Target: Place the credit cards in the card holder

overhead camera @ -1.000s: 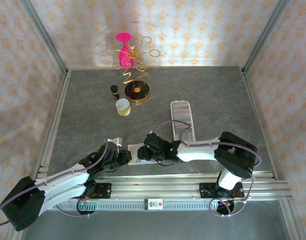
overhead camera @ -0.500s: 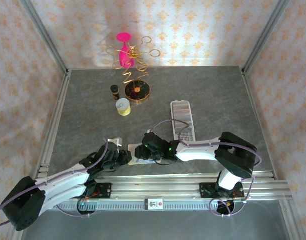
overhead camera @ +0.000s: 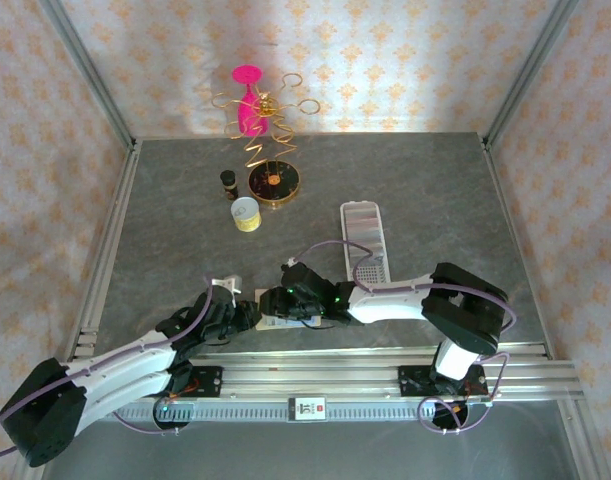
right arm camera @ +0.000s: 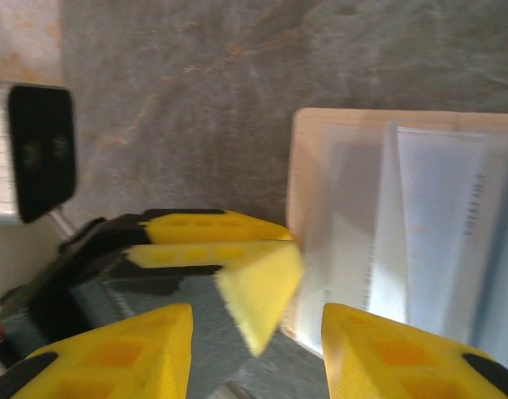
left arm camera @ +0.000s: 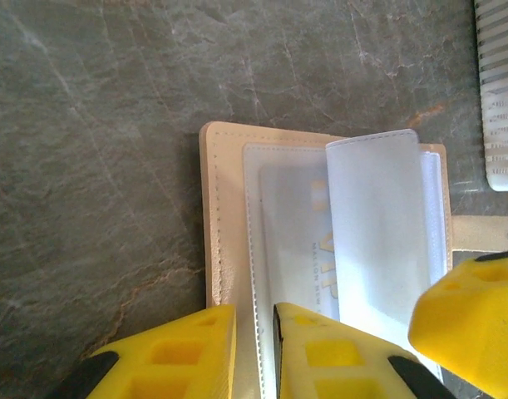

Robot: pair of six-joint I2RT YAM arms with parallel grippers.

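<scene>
Your left end effector (left arm camera: 254, 320) pinches the beige snap-tab wallet (left arm camera: 224, 216); your right end effector (right arm camera: 262, 316) is spread. The pale blue-grey plastic credit card (left arm camera: 291, 237) lies sleeved just ahead of the left, long axis pointing away. The long white perforated plastic tray lies beyond-right.

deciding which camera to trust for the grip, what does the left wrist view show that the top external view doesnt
Left wrist view: pale lettered credit card tucked in the beige wallet, left tool pinching the wallet's near edge. Top external view: gold wire stand, yellow jar, the tray's full length. Shared: wallet, tray, left tool, right tool beside the wallet.
</scene>
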